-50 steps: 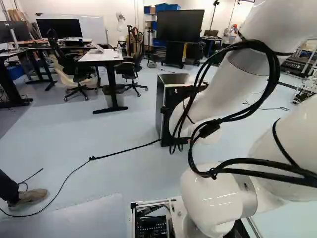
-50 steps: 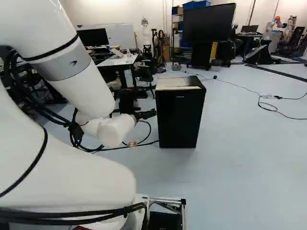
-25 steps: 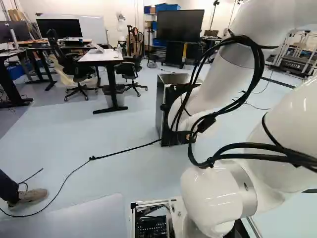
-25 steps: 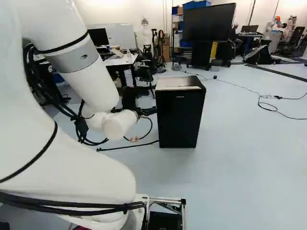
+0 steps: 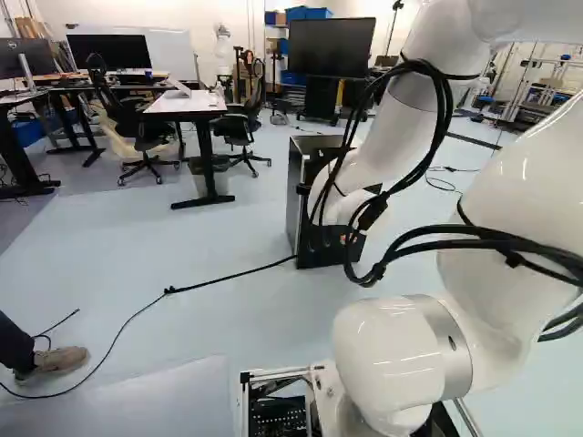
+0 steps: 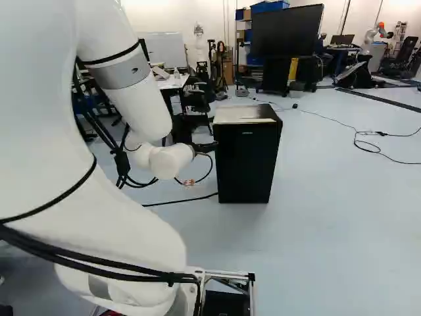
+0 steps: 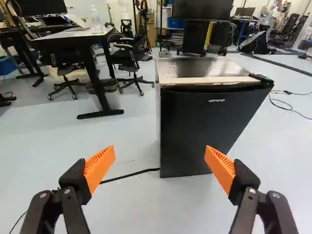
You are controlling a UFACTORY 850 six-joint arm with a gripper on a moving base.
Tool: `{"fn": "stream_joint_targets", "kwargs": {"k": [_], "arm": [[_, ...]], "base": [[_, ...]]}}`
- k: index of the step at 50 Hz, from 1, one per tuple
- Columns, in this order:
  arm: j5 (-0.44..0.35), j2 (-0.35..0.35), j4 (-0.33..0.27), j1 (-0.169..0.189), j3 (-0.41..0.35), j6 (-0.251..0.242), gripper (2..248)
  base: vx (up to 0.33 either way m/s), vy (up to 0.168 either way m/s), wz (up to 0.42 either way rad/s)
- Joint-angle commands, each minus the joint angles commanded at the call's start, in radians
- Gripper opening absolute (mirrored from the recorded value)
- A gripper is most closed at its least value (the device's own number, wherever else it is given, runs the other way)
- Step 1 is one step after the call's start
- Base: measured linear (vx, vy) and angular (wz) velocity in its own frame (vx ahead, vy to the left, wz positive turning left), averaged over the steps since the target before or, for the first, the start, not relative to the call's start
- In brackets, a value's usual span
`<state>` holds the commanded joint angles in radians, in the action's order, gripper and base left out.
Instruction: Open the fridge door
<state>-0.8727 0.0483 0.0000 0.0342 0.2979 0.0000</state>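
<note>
So the little black box-shaped fridge (image 6: 247, 168) is standing on the pale blue-grey floor (image 6: 342, 217), right of the big white jointed arm (image 6: 141, 99) in the right base view, and its flat black door (image 7: 207, 124) looks closed. The top is shiny metal with a pale strip (image 7: 209, 80) along the front edge. The black two-finger claw (image 6: 208, 147) is out at the end of the arm, and in the wrist view its ribbed orange pads (image 7: 99, 168) are spread wide apart. The fridge is ahead of it, sitting more toward one finger than the other. There's a thin black cable (image 7: 129, 175) on the floor too, running up to the foot of the fridge. Way behind all that you get a large black flat screen (image 5: 332, 45) and a black wheeled office chair (image 5: 239, 127), both well apart from the fridge.
</note>
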Motion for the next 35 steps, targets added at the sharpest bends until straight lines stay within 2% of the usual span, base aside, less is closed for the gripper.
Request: {"fn": "stream_joint_targets", "kwargs": {"k": [20, 35], "arm": [[0.0, -0.097, 0.002, -0.003, 0.099, 0.0, 247], [0.0, -0.167, 0.024, -0.028, 0.174, 0.0, 247]], "base": [[0.0, 0.0, 0.0], [0.0, 0.0, 0.0]]}}
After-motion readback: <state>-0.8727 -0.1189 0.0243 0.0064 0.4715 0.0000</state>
